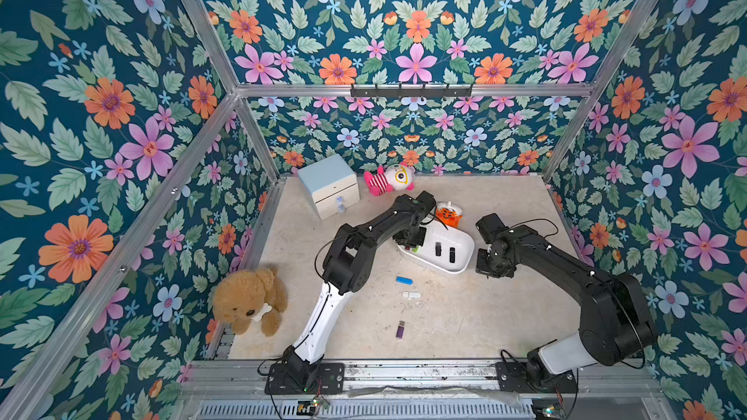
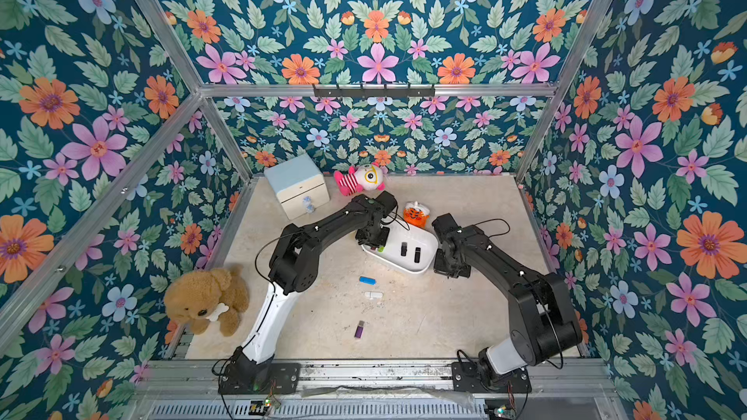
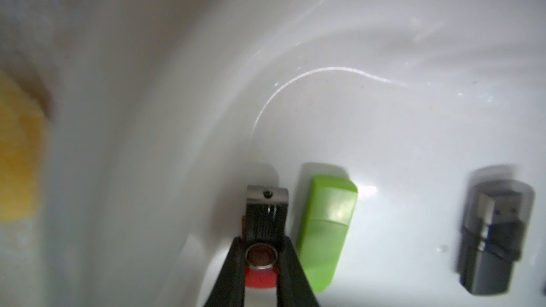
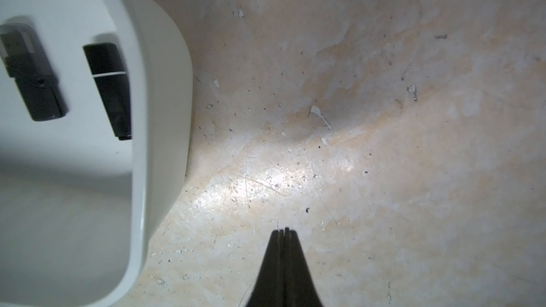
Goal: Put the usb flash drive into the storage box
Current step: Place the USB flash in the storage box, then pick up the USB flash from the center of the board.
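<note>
One usb flash drive (image 3: 267, 211) pinched in your left gripper (image 3: 261, 242) inside the storage box (image 3: 206, 84) — a sloppy release could bump the green drive (image 3: 328, 225). Your right gripper (image 4: 284, 231) is clenched, empty.

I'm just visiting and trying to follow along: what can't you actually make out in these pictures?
The red drive in the left gripper: largely hidden under the left arm in both top views; the left wrist view cannot show whether it touches the storage box floor.
The yellow patch, left wrist view: too blurred to name.
The dark drive, same view: slightly blurred, though its metal plug shows.
The blue drive, in a top view: too small for markings.
</note>
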Motion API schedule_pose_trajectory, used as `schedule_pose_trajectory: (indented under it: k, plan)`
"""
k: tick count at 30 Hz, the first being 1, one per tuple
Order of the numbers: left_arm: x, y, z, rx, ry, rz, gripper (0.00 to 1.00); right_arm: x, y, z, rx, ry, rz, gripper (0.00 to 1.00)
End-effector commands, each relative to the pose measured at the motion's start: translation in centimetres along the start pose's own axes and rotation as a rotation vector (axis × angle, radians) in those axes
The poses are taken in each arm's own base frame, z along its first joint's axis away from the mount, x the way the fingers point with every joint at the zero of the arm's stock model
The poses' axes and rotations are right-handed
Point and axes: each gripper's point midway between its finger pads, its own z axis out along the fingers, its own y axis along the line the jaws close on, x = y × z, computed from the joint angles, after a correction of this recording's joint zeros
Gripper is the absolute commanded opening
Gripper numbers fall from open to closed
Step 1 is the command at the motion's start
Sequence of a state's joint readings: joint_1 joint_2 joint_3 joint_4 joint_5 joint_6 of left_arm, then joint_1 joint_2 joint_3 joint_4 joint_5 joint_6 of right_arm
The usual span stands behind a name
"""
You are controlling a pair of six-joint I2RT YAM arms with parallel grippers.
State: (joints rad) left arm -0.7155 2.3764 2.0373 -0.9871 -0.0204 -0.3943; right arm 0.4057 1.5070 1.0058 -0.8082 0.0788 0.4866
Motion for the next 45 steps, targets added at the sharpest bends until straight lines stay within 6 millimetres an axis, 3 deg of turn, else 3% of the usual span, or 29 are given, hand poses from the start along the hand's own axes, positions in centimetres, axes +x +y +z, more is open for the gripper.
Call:
schedule_pose_trajectory:
  k: [1, 9, 15, 24, 28, 33, 37, 42, 45]
  plan:
    - [0.1, 0.0, -0.1, -0.004, 0.005, 0.003, 0.15, 0.1, -0.1, 0.0, 0.003, 0.000, -0.004, 0.00]
    - [0.5, -0.4, 0.5, 0.003, 0.021, 0.012, 0.34, 0.1, -0.2, -0.1, 0.003, -0.004, -0.005, 0.00]
    - [-0.2, -0.7, -0.7, 0.017, -0.012, 0.009, 0.36, 0.1, -0.3, -0.1, 0.007, -0.005, -0.009, 0.00]
    - [-3.9, -1.8, -8.0, 0.095, -0.150, -0.013, 0.41, -0.1, -0.3, -1.7, -0.009, -0.045, -0.026, 0.00]
    - [-4.0, 0.6, -11.3, 0.033, -0.217, -0.050, 0.45, 0.7, 1.0, -3.3, -0.027, -0.072, -0.095, 0.00]
    - [-1.6, 4.7, -14.8, 0.027, -0.267, -0.134, 0.52, 3.3, 4.0, -4.6, -0.027, -0.070, -0.229, 0.00]
    - [2.0, 6.6, -15.9, -0.001, -0.253, -0.168, 0.58, 5.2, 6.9, -5.2, -0.049, -0.065, -0.330, 0.22]
    - [7.2, 8.0, -15.2, 0.010, -0.217, -0.234, 0.60, 6.7, 10.6, -5.5, -0.083, -0.052, -0.444, 0.52]
    - [9.9, 8.8, -14.7, 0.005, -0.203, -0.273, 0.61, 7.2, 12.5, -5.1, -0.102, -0.031, -0.504, 0.64]
